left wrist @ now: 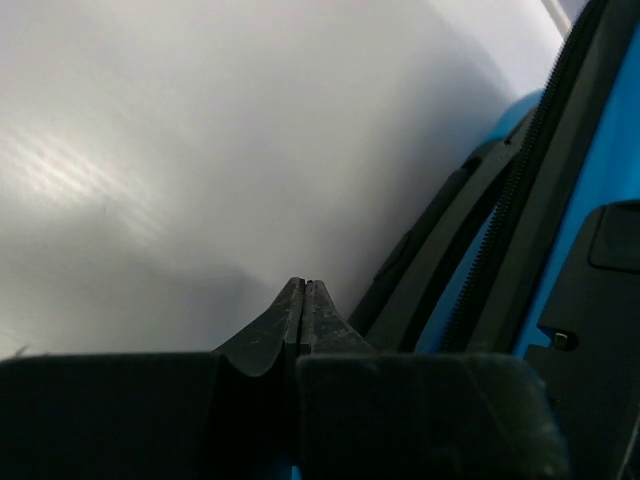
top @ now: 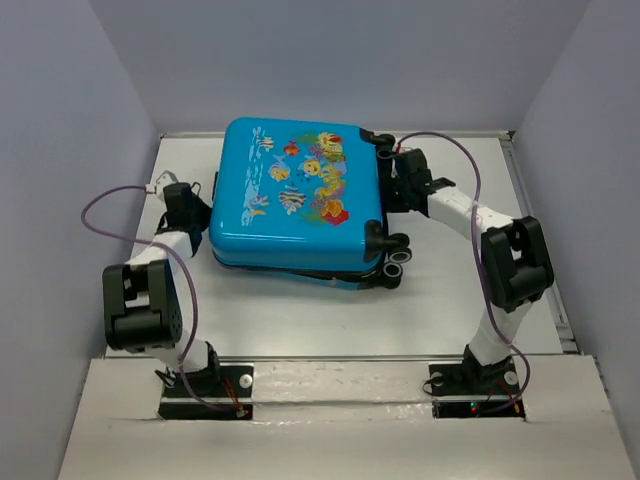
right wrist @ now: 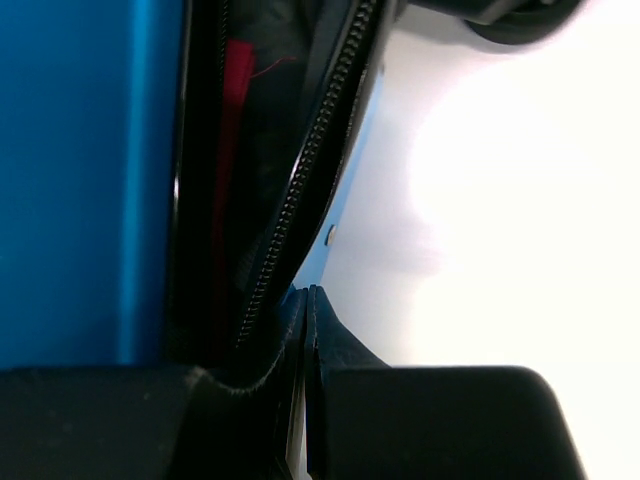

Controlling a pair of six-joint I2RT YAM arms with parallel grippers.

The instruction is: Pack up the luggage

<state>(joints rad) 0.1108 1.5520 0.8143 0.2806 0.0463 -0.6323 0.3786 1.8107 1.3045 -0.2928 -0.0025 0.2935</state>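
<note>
Luggage (top: 298, 195): lay flat toward the far middle of the surface (top: 300, 325), fish-print face up, with its black wheels (top: 395, 262) at the near and far right corners.
Closure: not fully shut; a dark gap ran along the near edge, and the top sat slightly skewed over the bottom.
Zipper (right wrist: 300, 190): undone along the right side in the right wrist view, its teeth curving away from the blue shell.
Red thing (right wrist: 235, 140): showed inside the dark gap; too little was visible to tell what it was.
Left tool (left wrist: 305, 288): fingers pressed together with nothing between them, low just beside the luggage's left edge, tips over the bare surface.
Right tool (right wrist: 308, 292): fingers closed tight and gripping nothing, just beside the right edge at the zipper line; whether it touched could not be told.
</note>
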